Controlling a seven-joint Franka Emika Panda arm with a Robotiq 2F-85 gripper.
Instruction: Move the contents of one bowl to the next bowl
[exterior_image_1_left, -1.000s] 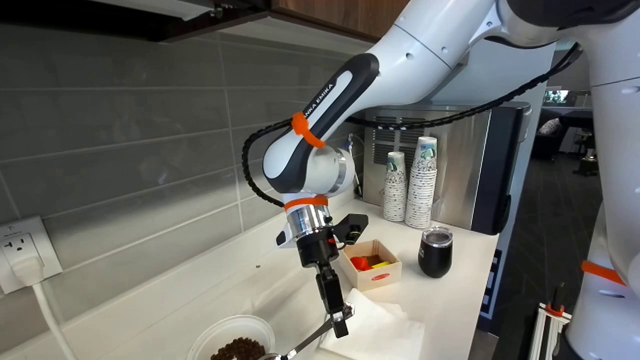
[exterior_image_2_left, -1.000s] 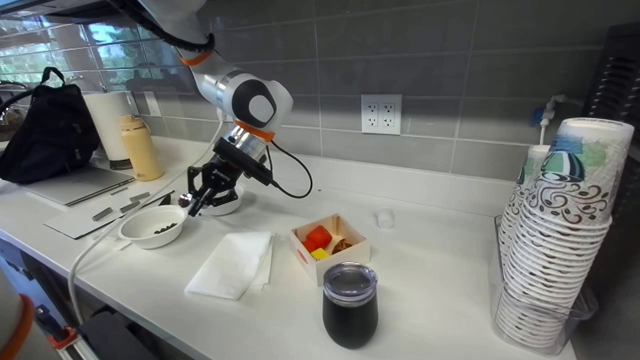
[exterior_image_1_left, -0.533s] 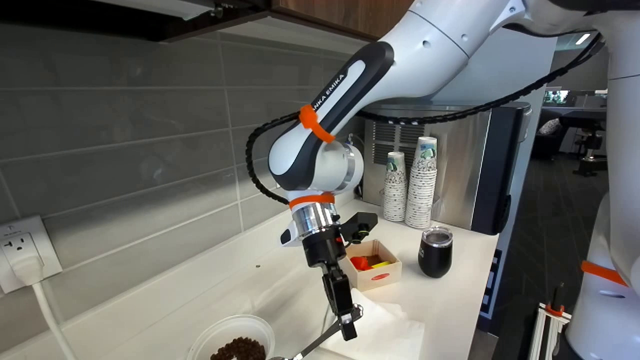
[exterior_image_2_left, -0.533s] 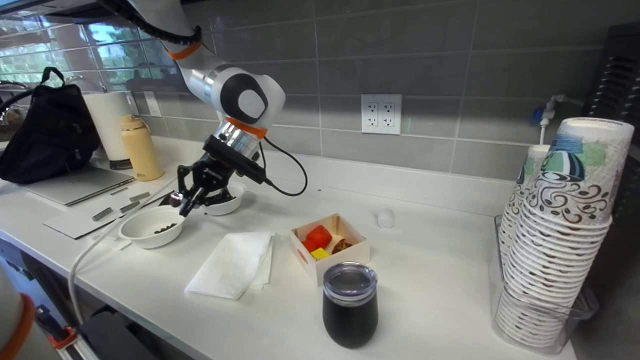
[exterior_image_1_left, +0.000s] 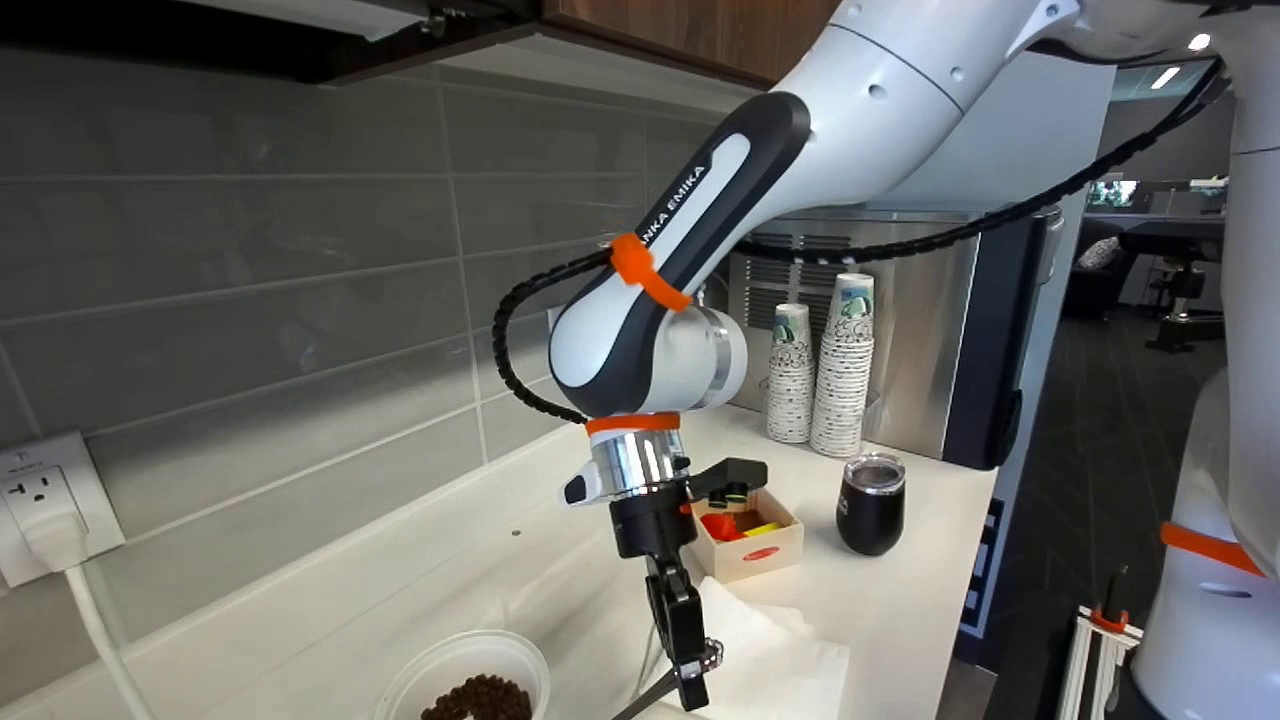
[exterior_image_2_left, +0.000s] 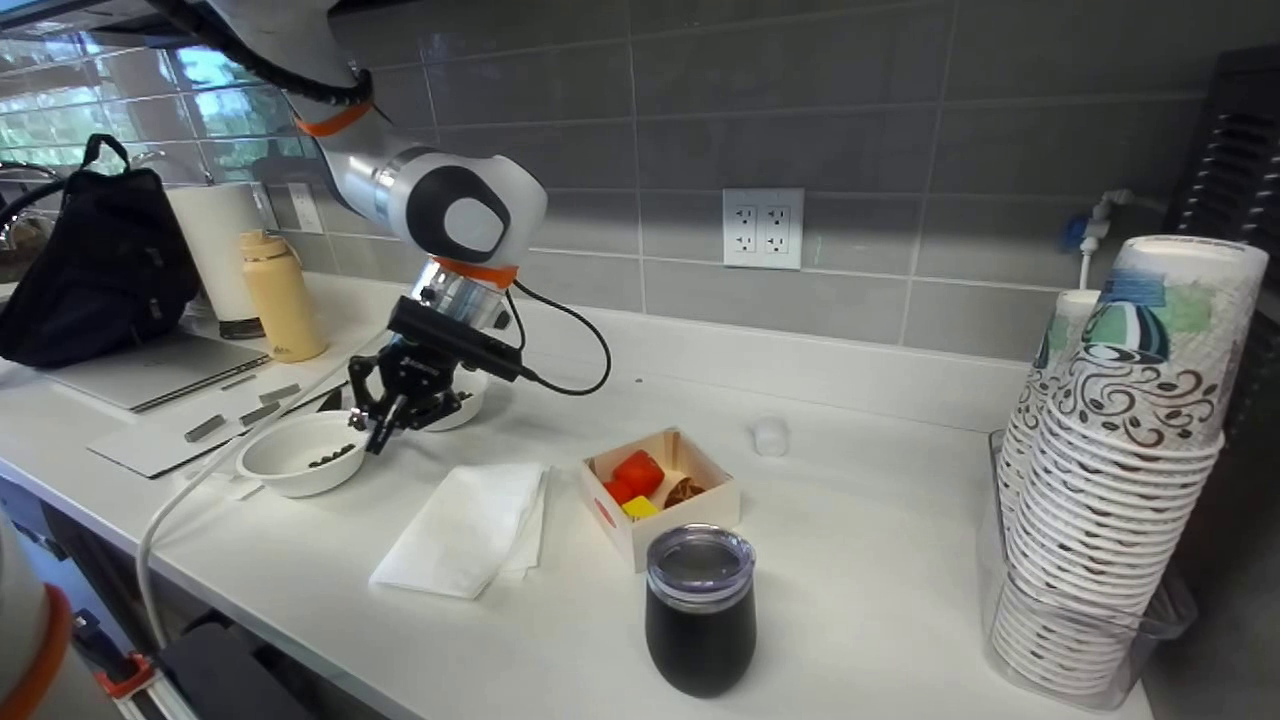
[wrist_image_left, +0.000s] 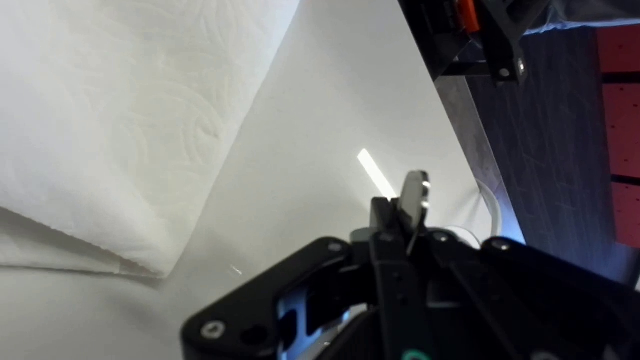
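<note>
Behind white countertop (exterior_image_2_left: 870, 580): grey tiled wall (exterior_image_2_left: 800, 120) with power outlet (exterior_image_2_left: 763, 228). Above countertop: white robot arm (exterior_image_1_left: 890, 120), with gripper (exterior_image_1_left: 691, 688) pointed downward. Jaw state: narrow, clamped on handle of metal spoon (wrist_image_left: 414, 197). Spoon attitude: slanted, rounded handle end past gripper on one side, opposite end cut off by bottom edge of an exterior view. Gripper position, in an exterior view: just beside rim of front bowl (exterior_image_2_left: 280, 482); contact not determinable. Location of contents: heap of dark brown bits (exterior_image_1_left: 483, 697) in rear bowl (exterior_image_1_left: 452, 662), close to wall; smaller cluster of dark bits (exterior_image_2_left: 332, 456) on floor of front bowl. Partly hidden behind gripper, in an exterior view: rear bowl. On countertop, in both exterior views: black tumbler (exterior_image_2_left: 700, 635), upright, with clear lid (exterior_image_2_left: 700, 560); light box (exterior_image_1_left: 738, 562) with red pieces (exterior_image_2_left: 637, 472) and yellow piece (exterior_image_2_left: 639, 508) inside; white napkin (exterior_image_2_left: 455, 540); stacked paper cups (exterior_image_2_left: 1105, 500). Farther along countertop, in an exterior view: dark backpack (exterior_image_2_left: 105, 270), laptop (exterior_image_2_left: 170, 372), yellow bottle (exterior_image_2_left: 283, 305).
</note>
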